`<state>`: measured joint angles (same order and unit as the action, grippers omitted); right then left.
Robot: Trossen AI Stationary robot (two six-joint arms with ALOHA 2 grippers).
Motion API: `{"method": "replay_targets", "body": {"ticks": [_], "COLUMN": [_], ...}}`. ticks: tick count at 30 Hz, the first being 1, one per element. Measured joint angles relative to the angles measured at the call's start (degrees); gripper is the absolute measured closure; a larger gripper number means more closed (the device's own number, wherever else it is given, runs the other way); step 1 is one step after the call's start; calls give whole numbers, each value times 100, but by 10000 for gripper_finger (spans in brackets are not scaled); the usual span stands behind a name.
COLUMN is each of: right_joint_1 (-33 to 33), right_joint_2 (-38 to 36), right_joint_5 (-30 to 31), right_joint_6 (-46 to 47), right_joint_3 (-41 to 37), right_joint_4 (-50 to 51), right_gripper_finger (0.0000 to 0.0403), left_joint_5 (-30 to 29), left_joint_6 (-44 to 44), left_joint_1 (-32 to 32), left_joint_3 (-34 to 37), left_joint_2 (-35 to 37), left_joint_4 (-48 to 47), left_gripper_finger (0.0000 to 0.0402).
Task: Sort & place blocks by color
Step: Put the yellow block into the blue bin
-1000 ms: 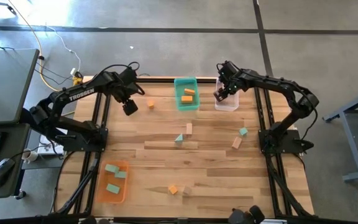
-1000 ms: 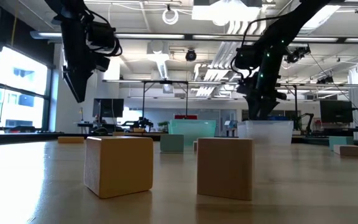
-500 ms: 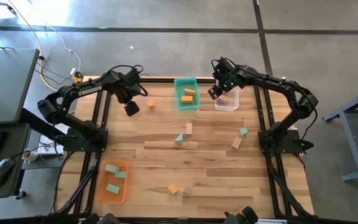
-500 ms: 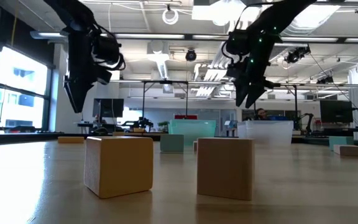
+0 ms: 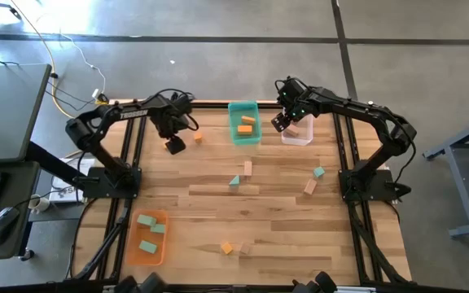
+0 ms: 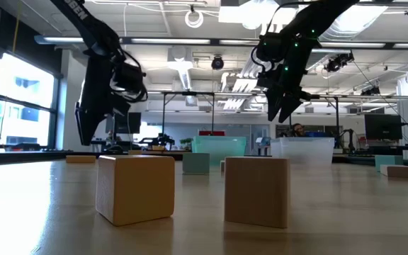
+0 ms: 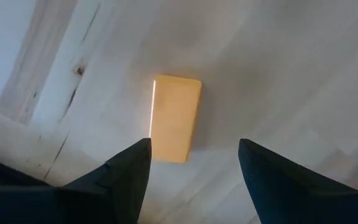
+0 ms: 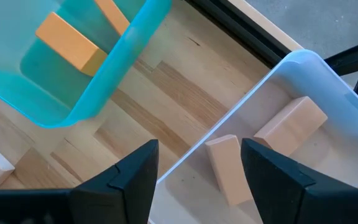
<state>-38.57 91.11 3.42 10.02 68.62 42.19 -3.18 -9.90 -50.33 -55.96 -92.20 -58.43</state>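
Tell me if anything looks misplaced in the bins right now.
The colours look crossed: the teal bin holds orange blocks, and the orange bin holds teal blocks. The clear bin holds only tan blocks. Nothing looks spilled or damaged.

The tabletop (image 5: 283, 207) is pale planked wood with visible grain and knots, matt. The blocks (image 5: 246, 168) are painted or bare wood with a dull, smooth finish. The teal bin (image 8: 120, 59) and clear bin (image 8: 328, 81) look like translucent, glossy plastic. The gripper fingers (image 7: 278, 180) are matt black.
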Motion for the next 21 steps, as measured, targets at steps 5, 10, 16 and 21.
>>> {"method": "replay_targets", "body": {"ticks": [5, 10, 16, 21], "right_joint_1": [0, 0, 0, 0], "right_joint_2": [0, 0, 0, 0], "right_joint_5": [1, 2, 2, 1], "right_joint_6": [0, 0, 0, 0], "right_joint_3": [0, 0, 0, 0], "right_joint_4": [0, 0, 2, 45], "right_gripper_finger": [187, 187, 187, 187], "left_joint_5": [-217, -217, -217, -187], "left_joint_6": [158, 128, 68, 66], "left_joint_1": [0, 2, 2, 2], "left_joint_3": [0, 0, 0, -17], "left_joint_2": [-310, -614, -941, -1034], "left_joint_4": [153, 162, 216, 218], "left_gripper_finger": [171, 171, 171, 190]}}
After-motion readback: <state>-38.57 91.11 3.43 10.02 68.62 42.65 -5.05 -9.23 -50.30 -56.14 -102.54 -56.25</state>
